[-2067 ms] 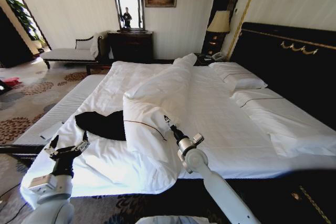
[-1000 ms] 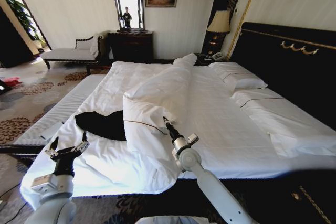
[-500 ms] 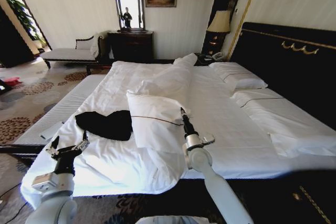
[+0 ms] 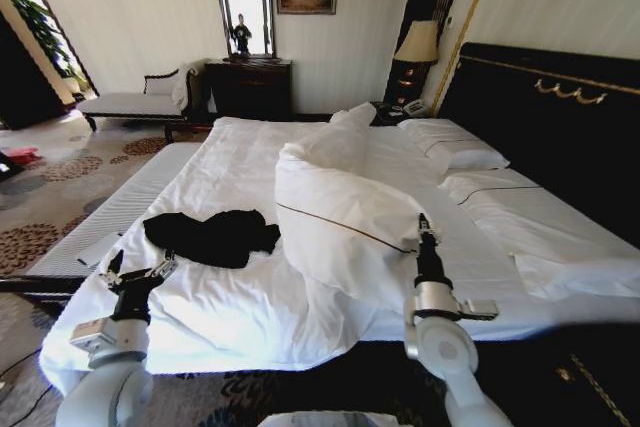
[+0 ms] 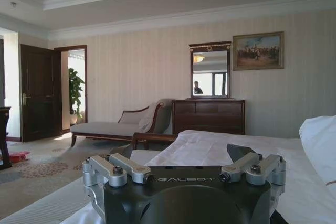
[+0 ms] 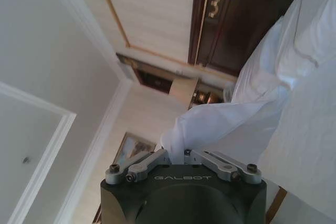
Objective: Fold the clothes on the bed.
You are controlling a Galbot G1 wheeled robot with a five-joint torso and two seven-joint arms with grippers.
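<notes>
The right claw (image 4: 424, 224) is closed on a fold of the white duvet (image 4: 340, 212), lifting it into a tall tent above the middle of the bed (image 4: 230, 152). In the right wrist view its fingers (image 6: 152, 162) meet on the white cloth, which bunches right at their tips. The left claw (image 4: 140, 269) hovers open over the near left corner of the bed, its fingers (image 5: 128, 165) spread and holding nothing.

The black T-shirt (image 4: 212, 236) lies crumpled on the sheet toward the near left side, just beside the raised duvet and apart from both claws. Going by the layout, this is a clearing step: the duvet is being held away from the shirt so the garment lies free. Folding proper is not yet begun, since the shirt is a heap, not spread flat.

The next move calls for laying the duvet down well clear of the shirt, toward the headboard side, and letting go without dragging cloth back over it. Then the left claw, the nearer one, needs to find an edge or shoulder of the shirt to spread it.

The shirt's lettering, collar and sleeves cannot be made out in the bunched cloth. The lifted duvet hides the sheet behind it, and the bed's near edge is partly masked by the arms.
</notes>
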